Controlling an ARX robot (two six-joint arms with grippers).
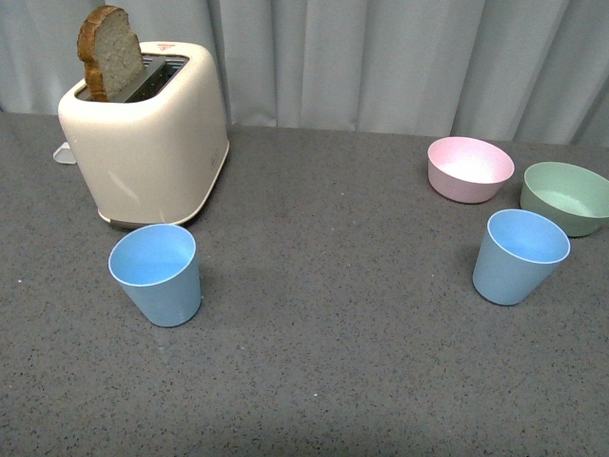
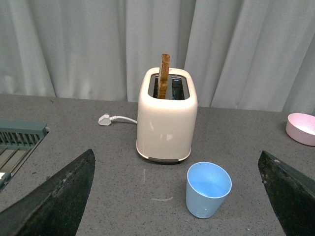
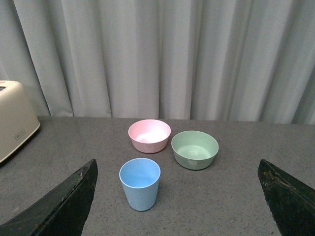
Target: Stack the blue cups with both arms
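Observation:
Two light blue cups stand upright and apart on the grey table. One blue cup is at the front left, just in front of the toaster; the other blue cup is at the right, near the bowls. Neither arm shows in the front view. My left gripper is open, its black fingers wide apart, with the left cup ahead between them, untouched. My right gripper is open too, and the right cup stands ahead of it, nearer one finger.
A cream toaster with a bread slice sticking up stands at the back left, its white plug lying beside it. A pink bowl and a green bowl sit behind the right cup. A grey curtain hangs behind the table.

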